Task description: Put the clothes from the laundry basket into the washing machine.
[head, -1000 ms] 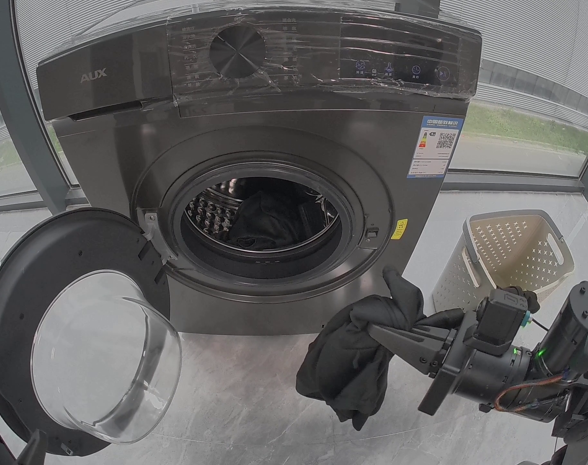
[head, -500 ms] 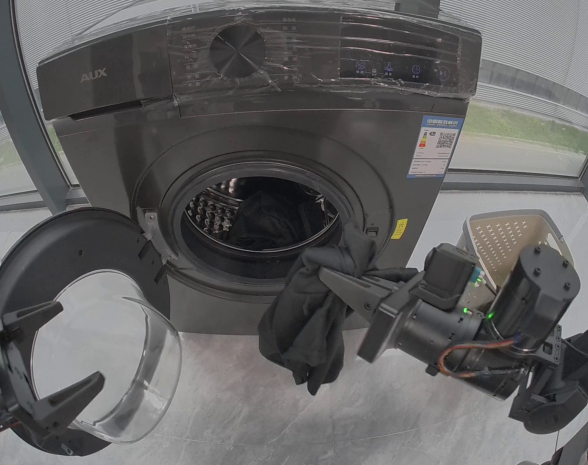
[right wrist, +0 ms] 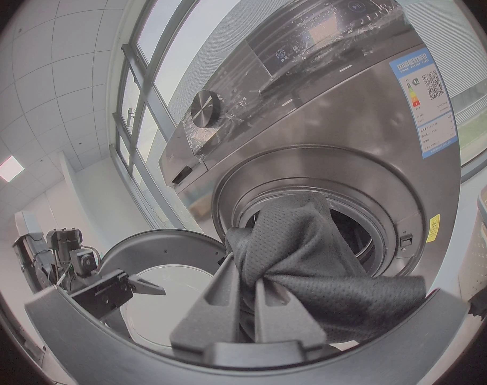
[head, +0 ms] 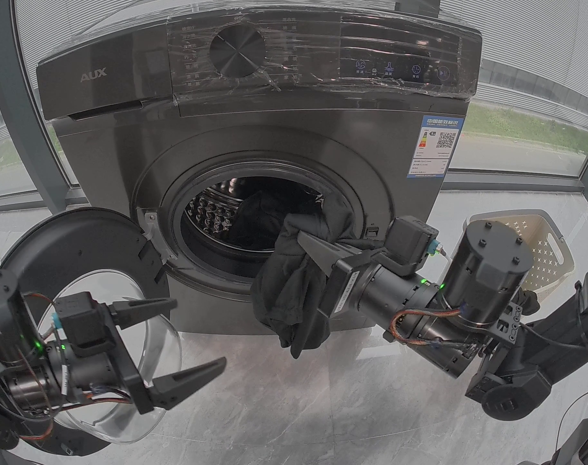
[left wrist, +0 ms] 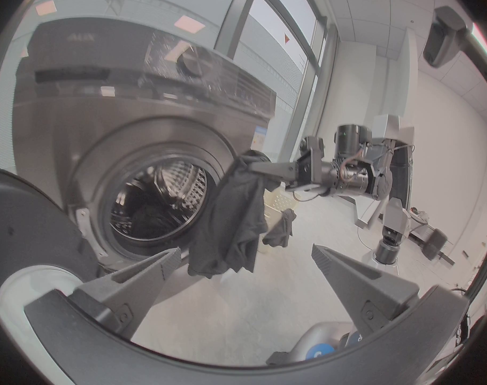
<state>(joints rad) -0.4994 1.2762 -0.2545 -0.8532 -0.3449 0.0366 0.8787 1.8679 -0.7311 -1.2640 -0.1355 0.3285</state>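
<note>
The black mesh-weave garment was right up at the mouth of the drum. It was level with the right-hand rim of the round opening, and its loose end dangled down in front of the machine's lower panel, clear of the floor. The right gripper had it, with both fingers clamped tight on a bunched fold at the top of the cloth. Just behind, more dark clothing lay inside the steel drum of the grey front-loading washing machine.

Off to the left, the round door with its clear glass bowl stood swung wide open. The left gripper hung low in front of that door, fingers spread wide and holding nothing.

Over on the right, the cream perforated plastic laundry basket sat on the pale marble-tiled floor beside the machine. A second small dark cloth showed close by it.
</note>
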